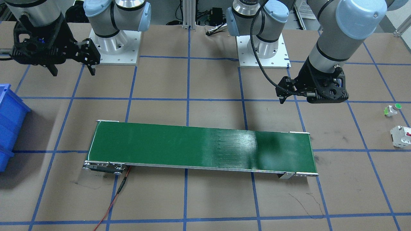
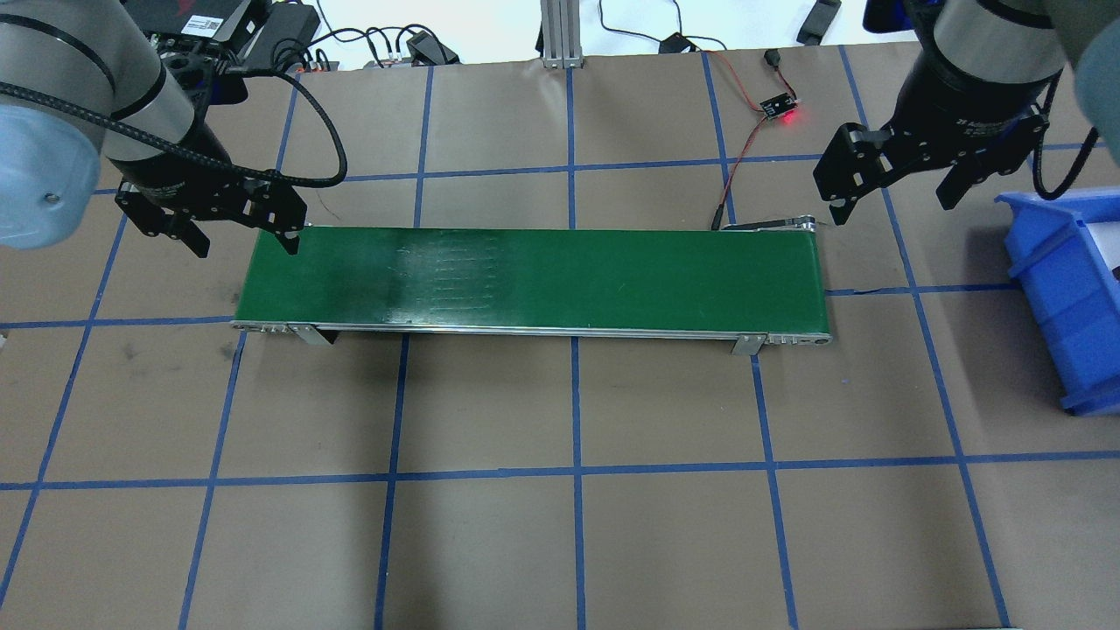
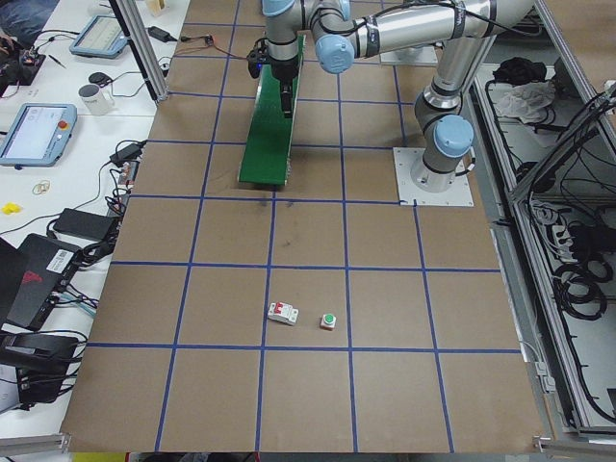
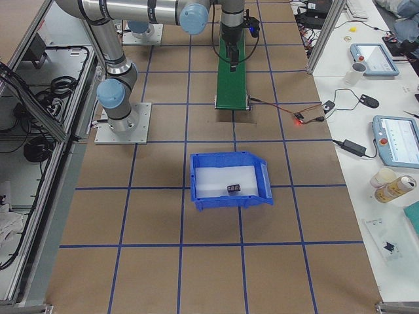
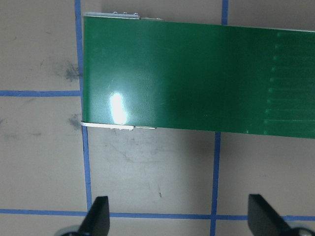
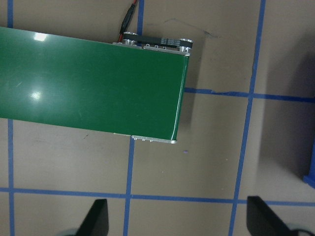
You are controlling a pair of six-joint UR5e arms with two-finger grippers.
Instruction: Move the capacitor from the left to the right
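Note:
A small dark object that looks like the capacitor (image 4: 234,188) lies inside the blue bin (image 4: 264,181) in the exterior right view; it shows in no other view. My left gripper (image 2: 245,241) is open and empty, hovering by the left end of the green conveyor belt (image 2: 534,276); its wrist view shows the open fingers (image 5: 98,219) over bare table. My right gripper (image 2: 892,203) is open and empty, just past the belt's right end, between the belt and the bin (image 2: 1041,280). Its wrist view shows the belt end (image 6: 88,83).
A white button with a green cap (image 1: 392,110) and a white boxy breaker with a red mark (image 1: 401,136) lie on the table at the robot's far left. A red wire and a small lit board (image 2: 779,109) lie behind the belt's right end.

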